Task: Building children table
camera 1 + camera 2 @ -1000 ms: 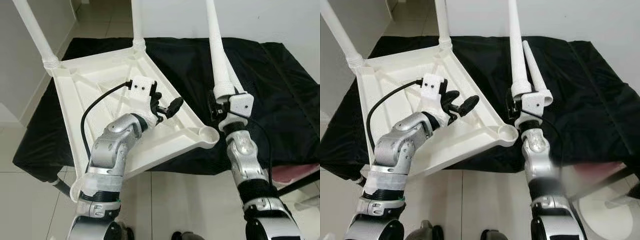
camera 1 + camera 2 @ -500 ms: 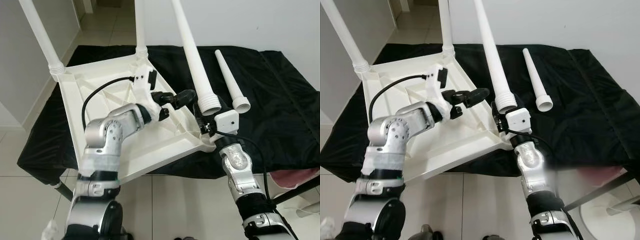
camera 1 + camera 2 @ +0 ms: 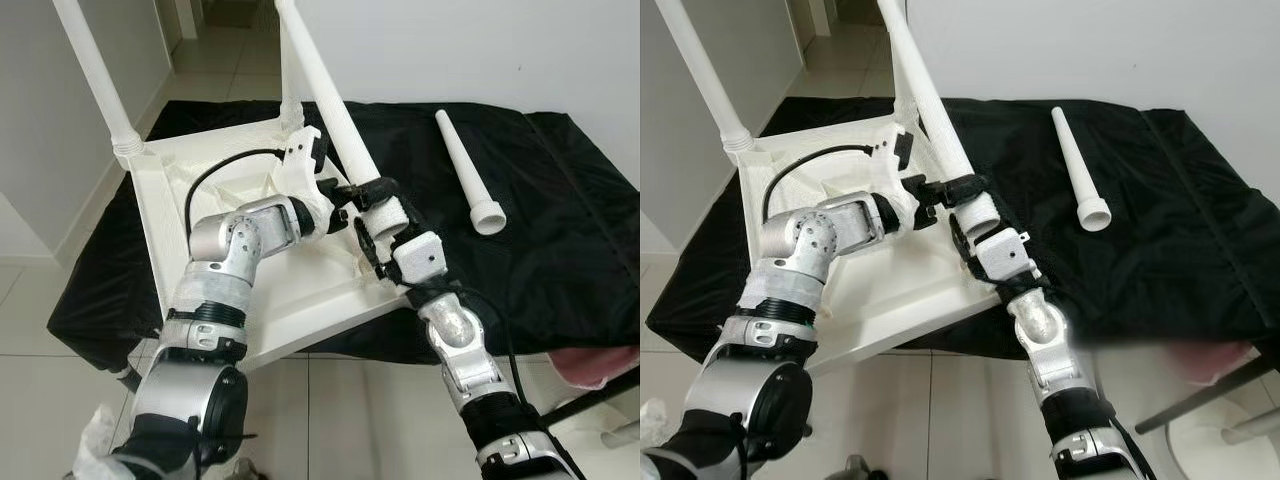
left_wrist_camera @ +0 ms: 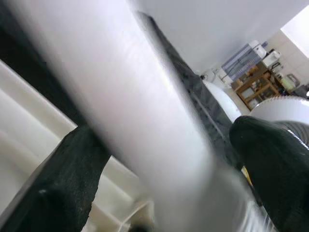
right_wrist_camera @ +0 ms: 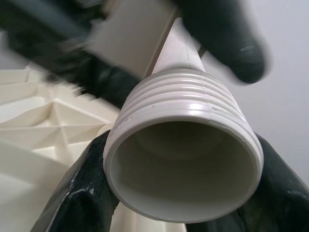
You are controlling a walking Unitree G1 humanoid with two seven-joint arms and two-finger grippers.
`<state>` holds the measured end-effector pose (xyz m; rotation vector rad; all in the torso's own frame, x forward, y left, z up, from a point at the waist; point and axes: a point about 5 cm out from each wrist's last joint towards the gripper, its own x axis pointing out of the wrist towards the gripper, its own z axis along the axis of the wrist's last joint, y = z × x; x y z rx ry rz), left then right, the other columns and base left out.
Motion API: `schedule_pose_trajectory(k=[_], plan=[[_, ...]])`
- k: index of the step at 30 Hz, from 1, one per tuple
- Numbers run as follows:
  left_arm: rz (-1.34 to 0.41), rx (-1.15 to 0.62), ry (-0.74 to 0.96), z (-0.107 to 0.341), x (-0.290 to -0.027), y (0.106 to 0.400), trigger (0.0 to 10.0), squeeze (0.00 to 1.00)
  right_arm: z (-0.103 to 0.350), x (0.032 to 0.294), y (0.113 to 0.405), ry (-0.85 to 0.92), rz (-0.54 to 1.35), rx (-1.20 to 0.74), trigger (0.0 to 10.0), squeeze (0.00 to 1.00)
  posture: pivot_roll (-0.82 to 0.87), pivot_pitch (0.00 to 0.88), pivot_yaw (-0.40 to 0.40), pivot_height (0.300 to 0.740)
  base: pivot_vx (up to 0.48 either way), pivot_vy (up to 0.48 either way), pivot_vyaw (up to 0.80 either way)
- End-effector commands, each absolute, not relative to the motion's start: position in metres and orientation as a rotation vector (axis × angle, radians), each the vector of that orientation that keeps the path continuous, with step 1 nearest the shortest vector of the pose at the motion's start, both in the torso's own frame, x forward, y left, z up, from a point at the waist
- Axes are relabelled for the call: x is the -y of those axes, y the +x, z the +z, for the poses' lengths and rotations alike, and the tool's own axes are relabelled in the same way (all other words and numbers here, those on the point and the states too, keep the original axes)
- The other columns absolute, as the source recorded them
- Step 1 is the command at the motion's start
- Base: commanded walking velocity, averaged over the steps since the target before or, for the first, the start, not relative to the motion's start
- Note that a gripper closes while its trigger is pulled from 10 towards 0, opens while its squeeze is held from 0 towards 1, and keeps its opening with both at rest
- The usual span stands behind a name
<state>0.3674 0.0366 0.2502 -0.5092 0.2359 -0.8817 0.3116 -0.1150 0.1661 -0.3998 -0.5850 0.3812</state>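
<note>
The white table top point(image 3: 300, 300) lies upside down on a black-covered table point(image 3: 560, 220). One white leg point(image 3: 95, 65) stands in its far left corner, and another rises at the back corner. My right gripper point(image 3: 375, 215) is shut on the threaded end point(image 5: 181, 164) of a third leg point(image 3: 325, 90). That leg leans up and to the left over the top's near right corner. My left gripper point(image 3: 355, 190) reaches across the top, and its fingers point(image 4: 67, 183) straddle this leg just above the thread. A loose leg point(image 3: 463, 165) lies on the cloth to the right.
The table top's near edge overhangs the front of the black-covered table above a tiled floor point(image 3: 340, 400). A white wall runs behind. A pink object point(image 3: 600, 360) and a dark bar sit low at the right. The cloth to the right of the loose leg is bare.
My right gripper has carried the leg left from upright beside the top to leaning over its near right corner. My left gripper has swung right onto the leg. The camera has shifted.
</note>
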Motion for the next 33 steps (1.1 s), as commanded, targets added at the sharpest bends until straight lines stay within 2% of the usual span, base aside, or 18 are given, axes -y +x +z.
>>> schedule_pose_trajectory(k=[1, 6, 12, 13, 14, 15, 17, 18, 19, 20, 33], plan=[[-0.965, -0.211, -0.544, 0.257, -0.034, 0.369, 10.0, 0.0, 0.165, 0.112, 0.306, -0.45, 0.394, 0.62, 10.0, 0.0, -0.04, 0.0, 0.039, 0.74, 0.0, 0.0, 0.0], [-0.893, -0.226, -0.608, 0.266, -0.044, 0.384, 10.0, 0.0, 0.151, 0.113, 0.293, -0.516, 0.389, 0.636, 10.0, 0.0, -0.04, 0.004, 0.039, 0.74, 0.0, 0.0, 0.0], [-0.839, -0.218, -0.548, 0.273, -0.052, 0.396, 10.0, 0.0, 0.146, 0.12, 0.281, -0.529, 0.344, 0.668, 10.0, 0.0, -0.04, 0.011, 0.033, 0.74, 0.0, 0.0, 0.0], [-0.838, -0.214, -0.539, 0.275, -0.053, 0.397, 9.3, 0.0, 0.146, 0.121, 0.28, -0.53, 0.343, 0.67, 10.0, 0.0, -0.04, 0.016, 0.036, 0.74, 0.0, 0.0, 0.0], [-0.838, -0.214, -0.539, 0.275, -0.053, 0.397, 9.3, 0.0, 0.146, 0.121, 0.28, -0.53, 0.343, 0.67, 10.0, 0.0, -0.04, 0.016, 0.036, 0.74, 0.0, 0.0, 0.0], [-0.83, -0.205, -0.531, 0.28, -0.054, 0.4, 4.7, 0.0, 0.145, 0.12, 0.277, -0.535, 0.346, 0.671, 10.0, 0.0, -0.05, 0.019, 0.041, 0.74, 0.0, 0.0, 0.0], [-0.826, -0.204, -0.53, 0.282, -0.054, 0.401, 4.7, 0.0, 0.144, 0.12, 0.277, -0.541, 0.345, 0.676, 10.0, 0.0, -0.05, 0.019, 0.043, 0.74, 0.0, 0.0, 0.0], [-0.826, -0.202, -0.535, 0.284, -0.054, 0.402, 3.5, 0.0, 0.144, 0.119, 0.276, -0.547, 0.344, 0.682, 10.0, 0.0, -0.05, 0.02, 0.045, 0.74, 0.0, 0.0, 0.0], [-0.827, -0.201, -0.536, 0.285, -0.054, 0.402, 3.5, 0.0, 0.144, 0.119, 0.276, -0.548, 0.344, 0.684, 10.0, 0.0, -0.05, 0.02, 0.045, 0.74, 0.0, 0.0, 0.0], [-0.829, -0.209, -0.559, 0.285, -0.054, 0.403, 0.0, 0.0, 0.145, 0.119, 0.277, -0.563, 0.347, 0.688, 10.0, 0.0, -0.06, 0.019, 0.05, 0.74, 0.0, 0.0, 0.0], [-0.779, -0.236, -0.695, 0.283, -0.058, 0.409, 0.0, 0.0, 0.149, 0.118, 0.282, -0.572, 0.327, 0.716, 10.0, 0.0, -0.05, 0.018, 0.047, 0.74, 0.0, 0.0, 0.0]])
